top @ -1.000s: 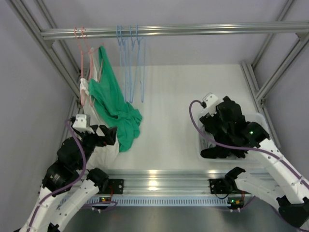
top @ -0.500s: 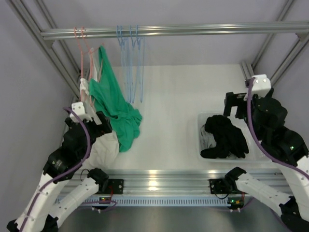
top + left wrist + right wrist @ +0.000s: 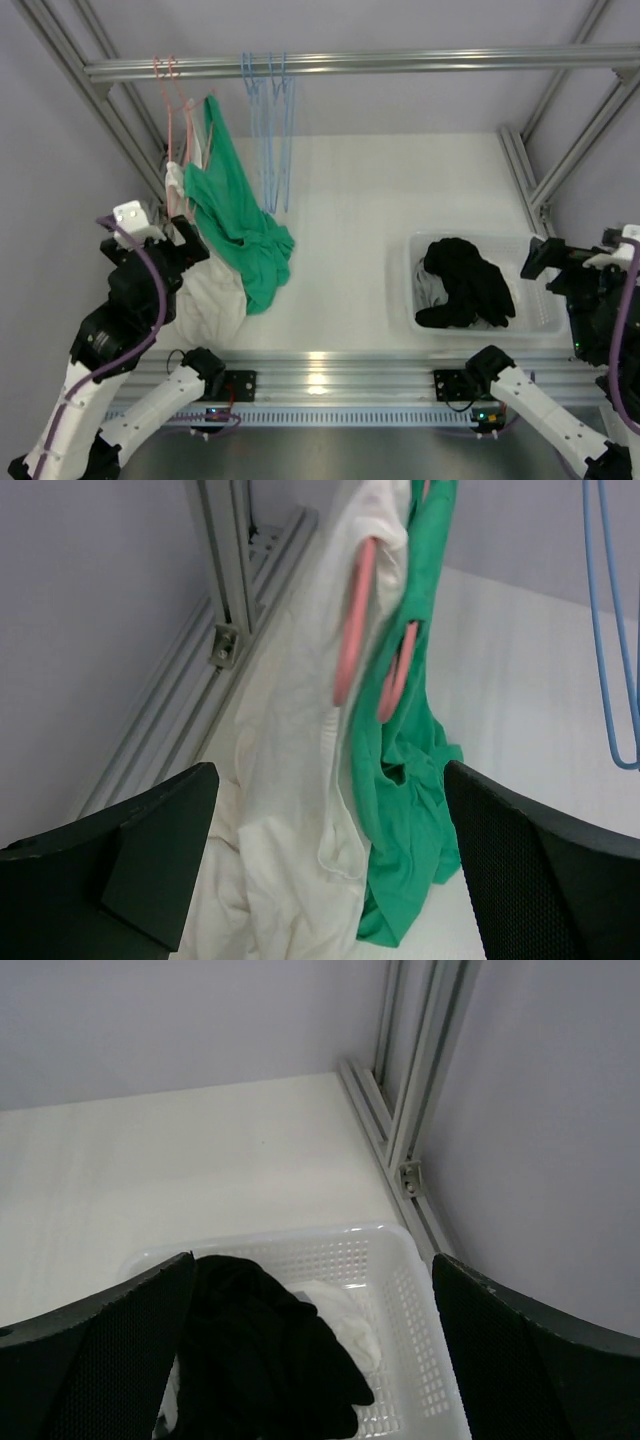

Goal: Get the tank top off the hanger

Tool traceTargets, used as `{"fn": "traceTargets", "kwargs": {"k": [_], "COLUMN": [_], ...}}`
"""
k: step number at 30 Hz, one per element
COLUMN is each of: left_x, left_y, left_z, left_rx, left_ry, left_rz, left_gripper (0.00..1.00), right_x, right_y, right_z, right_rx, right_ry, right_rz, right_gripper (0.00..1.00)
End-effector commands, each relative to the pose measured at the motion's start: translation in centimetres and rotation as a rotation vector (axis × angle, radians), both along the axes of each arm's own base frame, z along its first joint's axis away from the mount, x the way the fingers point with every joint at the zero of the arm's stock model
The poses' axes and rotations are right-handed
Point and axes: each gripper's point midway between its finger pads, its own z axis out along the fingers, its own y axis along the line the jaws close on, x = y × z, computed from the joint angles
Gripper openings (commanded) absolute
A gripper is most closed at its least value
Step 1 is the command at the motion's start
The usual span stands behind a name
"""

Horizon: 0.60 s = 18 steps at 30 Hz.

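Note:
A green tank top (image 3: pixel 232 215) hangs on a pink hanger (image 3: pixel 186 125) from the top rail, its hem pooled on the table. A white tank top (image 3: pixel 207 300) hangs on a second pink hanger just left of it. In the left wrist view the white top (image 3: pixel 295 780), the green top (image 3: pixel 415 750) and the pink hangers (image 3: pixel 352 625) lie straight ahead. My left gripper (image 3: pixel 183 240) is open and empty, a little short of the white top (image 3: pixel 330 880). My right gripper (image 3: pixel 542 258) is open and empty at the basket's right end (image 3: pixel 315 1360).
A white plastic basket (image 3: pixel 530 322) at the right holds a black garment (image 3: pixel 463 280) and a white one (image 3: pixel 340 1315). Several empty blue hangers (image 3: pixel 270 130) hang on the rail right of the green top. Aluminium frame posts (image 3: pixel 228 570) stand at both table sides.
My right arm has swung from over the basket to the far right, leaving the black garment in it. My left gripper has pulled back and left, away from the white top.

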Motion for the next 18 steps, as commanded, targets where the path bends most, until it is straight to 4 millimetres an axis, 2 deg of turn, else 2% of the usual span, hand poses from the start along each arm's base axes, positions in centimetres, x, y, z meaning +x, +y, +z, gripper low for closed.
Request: {"fn": "traceTargets", "kwargs": {"k": [1, 3, 4, 5, 11, 12, 13, 14, 15, 16, 18], "left_x": [-2.2, -2.4, -2.0, -1.7, 0.9, 1.7, 2.2, 2.7, 3.3, 3.5, 3.6], "left_y": [2.9, 2.8, 2.1, 1.8, -0.1, -0.6, 0.1, -0.7, -0.7, 0.5, 0.6], "left_z": [1.3, 1.1, -0.2, -0.5, -1.9, -2.7, -2.9, -3.4, -4.2, -4.4, -4.8], "left_rx": [0.011, -0.014, -0.003, -0.013, -0.034, -0.034, -0.049, -0.072, -0.079, -0.088, -0.091], "left_ry": [-0.083, -0.119, -0.098, -0.104, -0.052, -0.02, -0.017, 0.002, 0.031, 0.034, 0.046], "left_rz": [0.074, 0.058, 0.033, 0.025, -0.044, -0.06, -0.035, -0.085, -0.084, -0.044, -0.062], "left_gripper": [0.99, 0.99, 0.99, 0.99, 0.99, 0.99, 0.99, 0.99, 0.99, 0.99, 0.99], "right_x": [-2.4, -2.7, -2.6, -2.4, -0.6, -0.3, -0.1, 0.0, 0.2, 0.3, 0.4], "right_y": [-2.7, -3.0, -2.9, -2.6, -1.1, -0.9, -0.8, -0.8, -0.7, -0.8, -0.9], "right_z": [-0.6, -0.9, -1.5, -1.8, -3.8, -3.9, -4.0, -4.1, -4.2, -4.3, -4.4], "right_rx": [-0.029, -0.03, -0.025, -0.019, -0.016, -0.015, -0.016, -0.022, -0.03, -0.037, -0.039], "right_ry": [-0.021, -0.026, -0.02, -0.016, 0.054, 0.064, 0.068, 0.074, 0.083, 0.089, 0.092], "right_rz": [-0.074, -0.077, -0.077, -0.072, -0.06, -0.062, -0.066, -0.069, -0.073, -0.079, -0.09], "right_gripper": [0.99, 0.99, 0.99, 0.99, 0.99, 0.99, 0.99, 0.99, 0.99, 0.99, 0.99]}}
